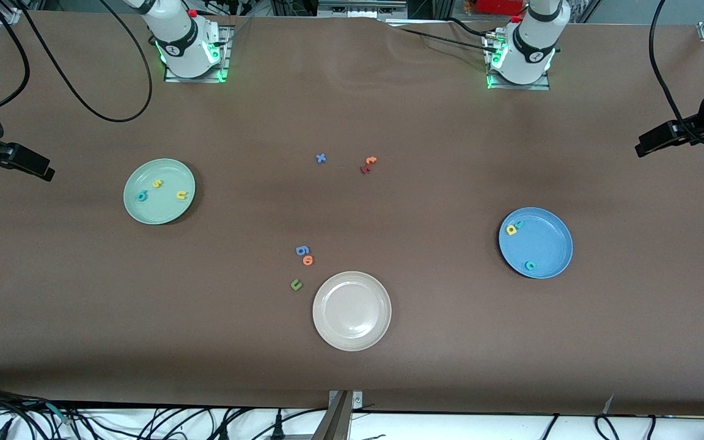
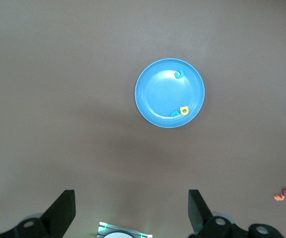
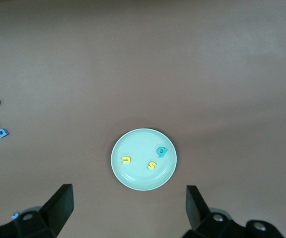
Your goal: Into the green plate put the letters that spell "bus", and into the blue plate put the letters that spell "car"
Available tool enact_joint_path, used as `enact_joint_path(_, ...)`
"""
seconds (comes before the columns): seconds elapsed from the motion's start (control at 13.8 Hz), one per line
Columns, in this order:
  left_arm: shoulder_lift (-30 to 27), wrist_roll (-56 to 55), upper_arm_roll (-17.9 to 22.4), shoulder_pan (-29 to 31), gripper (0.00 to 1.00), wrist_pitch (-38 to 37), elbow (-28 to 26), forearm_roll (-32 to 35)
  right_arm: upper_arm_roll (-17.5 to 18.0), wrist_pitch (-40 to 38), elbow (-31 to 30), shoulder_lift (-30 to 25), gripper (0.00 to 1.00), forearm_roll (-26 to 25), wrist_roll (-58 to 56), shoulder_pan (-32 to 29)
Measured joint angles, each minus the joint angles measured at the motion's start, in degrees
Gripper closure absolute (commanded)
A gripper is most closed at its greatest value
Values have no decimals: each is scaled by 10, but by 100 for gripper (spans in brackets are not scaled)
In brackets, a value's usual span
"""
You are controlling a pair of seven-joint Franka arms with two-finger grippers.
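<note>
The green plate (image 1: 162,209) (image 3: 138,174) lies toward the right arm's end and holds the teal "b" (image 1: 142,195) (image 3: 162,151), the yellow "s" (image 1: 157,183) and the yellow "u" (image 1: 181,195). The blue plate (image 1: 544,244) (image 2: 158,94) lies toward the left arm's end. In it are the yellow "a" (image 1: 513,230) (image 2: 184,110), the teal "r" (image 2: 175,113) touching it, and the teal "c" (image 1: 530,265) (image 2: 178,74). My left gripper (image 2: 131,197) hangs open and empty high above the table, and so does my right gripper (image 3: 128,192). Both arms wait.
A cream-white plate (image 1: 352,336) sits empty near the front edge. Beside it lie a blue "g" (image 1: 302,250), an orange "e" (image 1: 308,260) and an olive "u" (image 1: 296,284). Farther from the camera are a blue "x" (image 1: 321,158) and orange and red letters (image 1: 368,164).
</note>
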Motion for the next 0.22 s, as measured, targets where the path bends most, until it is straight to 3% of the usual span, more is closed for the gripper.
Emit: enact_joint_path(0.22,0,0,-1,-1,0,0,0,0,0,0,0,0,0,1,3,0)
